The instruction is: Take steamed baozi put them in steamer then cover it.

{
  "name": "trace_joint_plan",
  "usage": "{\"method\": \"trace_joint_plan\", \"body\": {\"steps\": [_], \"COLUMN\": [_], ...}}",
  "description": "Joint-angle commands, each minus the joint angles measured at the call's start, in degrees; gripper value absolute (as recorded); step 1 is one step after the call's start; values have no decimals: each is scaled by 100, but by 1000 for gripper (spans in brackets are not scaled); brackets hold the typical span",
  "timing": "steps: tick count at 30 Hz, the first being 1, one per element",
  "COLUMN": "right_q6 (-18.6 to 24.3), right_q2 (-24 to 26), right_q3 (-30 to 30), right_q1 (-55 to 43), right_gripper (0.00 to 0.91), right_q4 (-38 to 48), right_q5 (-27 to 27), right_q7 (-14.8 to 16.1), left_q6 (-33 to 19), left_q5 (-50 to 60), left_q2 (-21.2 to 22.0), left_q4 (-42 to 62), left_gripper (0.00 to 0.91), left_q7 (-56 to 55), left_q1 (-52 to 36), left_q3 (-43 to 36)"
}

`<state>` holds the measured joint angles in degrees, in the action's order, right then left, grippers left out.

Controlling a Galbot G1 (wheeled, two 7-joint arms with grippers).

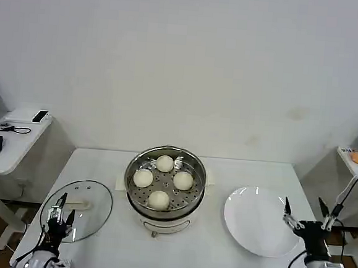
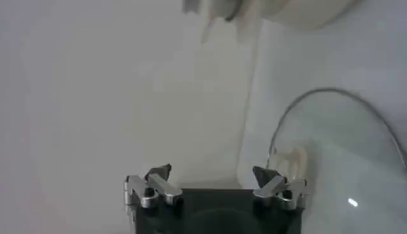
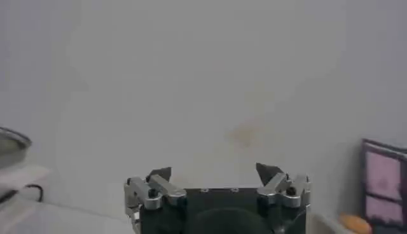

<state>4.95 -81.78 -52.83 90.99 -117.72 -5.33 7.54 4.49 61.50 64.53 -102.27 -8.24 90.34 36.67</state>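
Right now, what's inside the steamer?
Four steamed baozi sit apart on the perforated floor of the steamer. No lid on it; the glass lid lies on the table. Beneath the floor can't be seen.

steamer blurred, cropped at frame edge

Table: steamer at centre, four steamed baozi inside on its floor. Glass lid lies flat to its left, plate to its right. Left gripper over the lid's near edge, not touching; right gripper at the plate's right rim.
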Motion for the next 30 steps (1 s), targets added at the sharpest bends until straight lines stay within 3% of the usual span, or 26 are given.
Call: {"method": "trace_joint_plan", "body": {"steps": [1, 30], "right_q6": [91, 258], "right_q2": [-251, -385], "right_q3": [-382, -388], "right_q1": [413, 530], "right_gripper": [907, 907], "right_q4": [-155, -1], "right_q5": [-104, 37], "right_q7": [-14, 8], "left_q6": [-22, 110], "left_q5": [649, 573], "left_q2": [-219, -356], "left_q4": [892, 1901], "left_gripper": [907, 907], "left_q7": [55, 171], "left_q1": [-705, -1784], "left_q3": [-352, -668]}}
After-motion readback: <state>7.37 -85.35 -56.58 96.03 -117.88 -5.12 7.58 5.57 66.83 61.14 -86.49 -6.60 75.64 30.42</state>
